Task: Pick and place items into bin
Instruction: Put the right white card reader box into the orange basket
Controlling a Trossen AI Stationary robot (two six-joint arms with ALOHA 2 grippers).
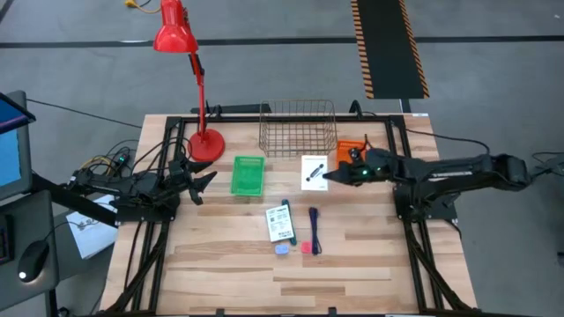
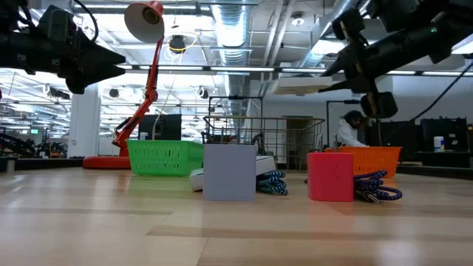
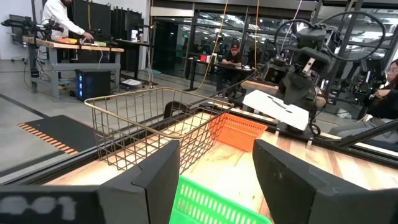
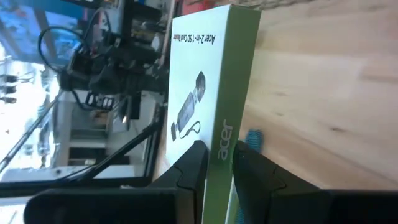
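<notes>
My right gripper (image 1: 330, 174) is shut on a white printed card pack (image 1: 314, 170) and holds it above the table, between the green bin (image 1: 248, 175) and the orange bin (image 1: 351, 151). The second white pack (image 1: 280, 222) lies flat on the table with a bundled teal cord (image 1: 287, 214) along its edge. The bundled dark-blue cord (image 1: 314, 231) lies right of that pack. The light-blue piece (image 1: 281, 249) and the pink-red piece (image 1: 307, 247) sit near the table's front. My left gripper (image 1: 201, 180) is open, just left of the green bin. My right gripper pinches the pack between its two fingers (image 4: 193, 163) at the pack's right-hand end (image 4: 217, 140), one finger on the printed face and one on the back. The fingers reach in about level from the table's right. The pack (image 2: 304, 85) is lifted clear, lying nearly flat.
A wire basket (image 1: 298, 128) stands at the far edge, and a red desk lamp (image 1: 204, 141) has its base at the far left. Dark frame rails (image 1: 401, 220) run along both sides of the table. Bare wood (image 1: 352, 273) lies toward the near edge. People (image 3: 59, 15) are in the room beyond.
</notes>
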